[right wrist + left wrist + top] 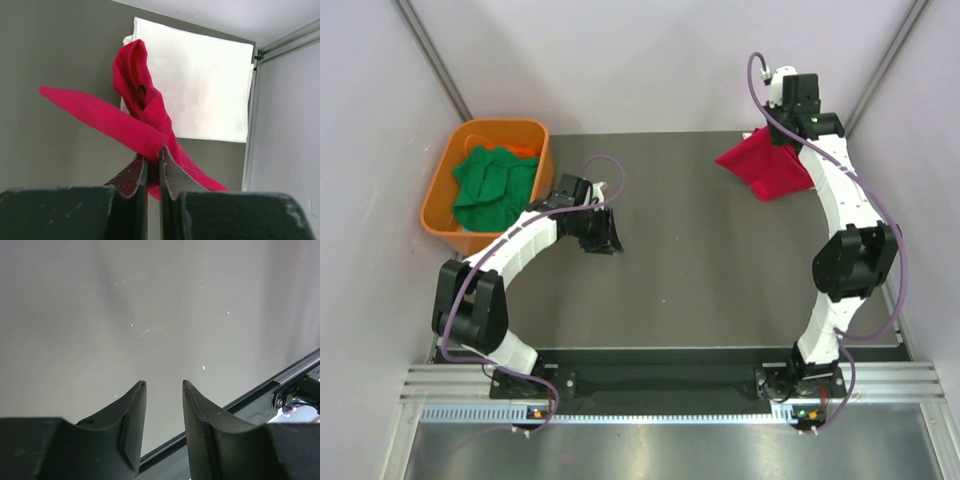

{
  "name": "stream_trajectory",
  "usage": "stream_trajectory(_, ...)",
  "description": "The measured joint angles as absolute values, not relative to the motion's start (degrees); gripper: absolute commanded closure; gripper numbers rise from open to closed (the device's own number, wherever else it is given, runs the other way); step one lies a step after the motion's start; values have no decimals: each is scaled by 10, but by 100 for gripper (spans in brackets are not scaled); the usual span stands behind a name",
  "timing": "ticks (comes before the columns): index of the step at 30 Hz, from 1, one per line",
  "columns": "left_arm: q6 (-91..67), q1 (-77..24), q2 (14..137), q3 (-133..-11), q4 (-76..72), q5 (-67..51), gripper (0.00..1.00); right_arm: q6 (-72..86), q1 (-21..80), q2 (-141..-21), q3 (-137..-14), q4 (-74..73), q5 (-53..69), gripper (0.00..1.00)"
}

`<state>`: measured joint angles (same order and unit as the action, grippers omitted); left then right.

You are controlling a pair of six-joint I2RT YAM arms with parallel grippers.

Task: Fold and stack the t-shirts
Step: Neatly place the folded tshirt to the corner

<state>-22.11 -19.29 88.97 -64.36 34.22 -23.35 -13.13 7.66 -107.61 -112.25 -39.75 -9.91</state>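
Observation:
My right gripper point(772, 138) point(153, 157) is shut on the bunched red t-shirt point(770, 170) point(115, 120) and holds it above the table's far right corner. A folded white t-shirt point(200, 85) lies flat on the table right under the hanging red one; in the top view it is hidden behind the red cloth. Green t-shirts point(495, 185) lie crumpled in the orange tub point(445, 175) at the far left. My left gripper point(603, 238) point(162, 383) is open and empty, low over bare table just right of the tub.
The dark table mat point(700, 260) has white walls behind and at both sides. A metal frame post point(252, 125) stands close to the white shirt's right edge. A metal rail point(295, 372) runs along the table's near edge.

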Motion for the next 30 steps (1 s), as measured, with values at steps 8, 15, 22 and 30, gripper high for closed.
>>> stream_trajectory(8, -221, -193, 889, -643, 342, -236, 60, -107, 81, -1069, -1169, -427, -83, 100)
stream_trajectory(15, -221, -192, 884, -643, 342, -236, 60, -83, 77, -1069, -1200, -434, -54, 100)
stream_trajectory(22, -221, -192, 883, -643, 342, -234, 60, -63, 39, -1108, -1206, -431, -28, 100)
stream_trajectory(30, -221, -192, 884, -643, 342, -233, 60, -70, -50, -1191, -1220, -428, -1, 100)
